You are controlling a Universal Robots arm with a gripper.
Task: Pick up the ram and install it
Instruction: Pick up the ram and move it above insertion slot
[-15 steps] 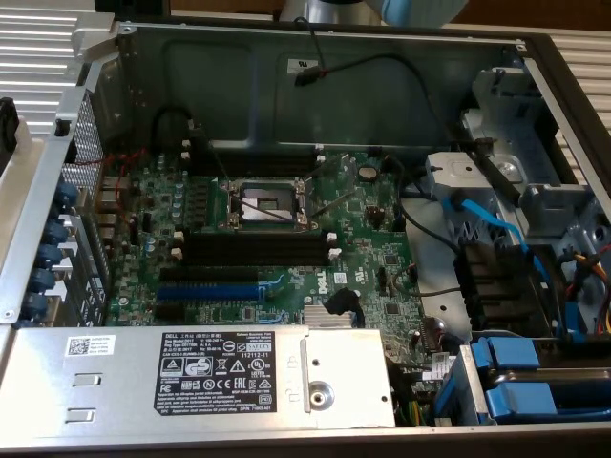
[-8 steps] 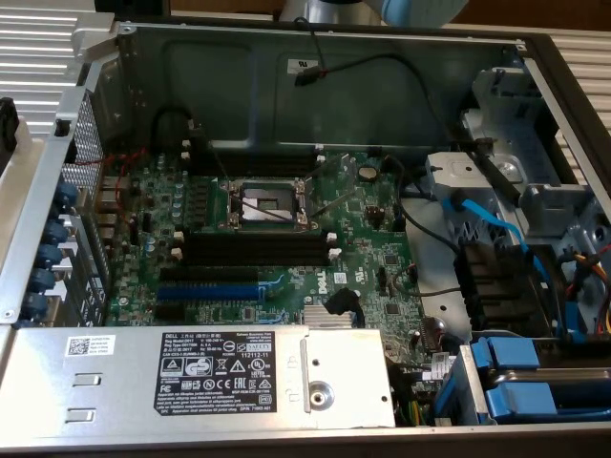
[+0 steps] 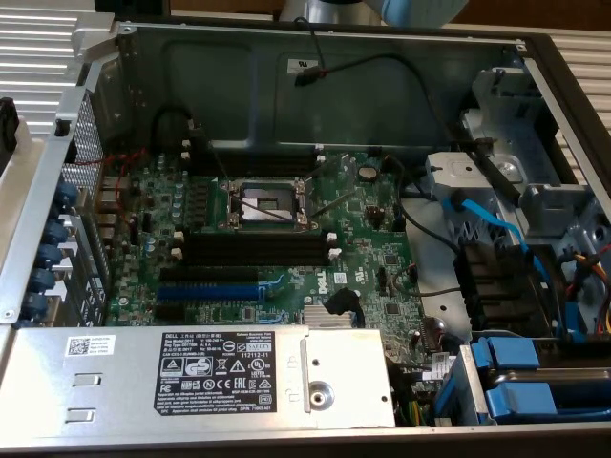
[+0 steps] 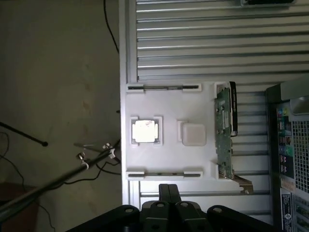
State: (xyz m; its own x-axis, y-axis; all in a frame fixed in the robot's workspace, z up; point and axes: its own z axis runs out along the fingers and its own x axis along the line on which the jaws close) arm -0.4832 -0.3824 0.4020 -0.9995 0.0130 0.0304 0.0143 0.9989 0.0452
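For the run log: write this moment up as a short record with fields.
ram: on edge in the white tray, not picked up
tool: shut, empty, apart from the ram
black slots: no stick seated
tray also holds: square chip, white square block
case: open, motherboard exposed
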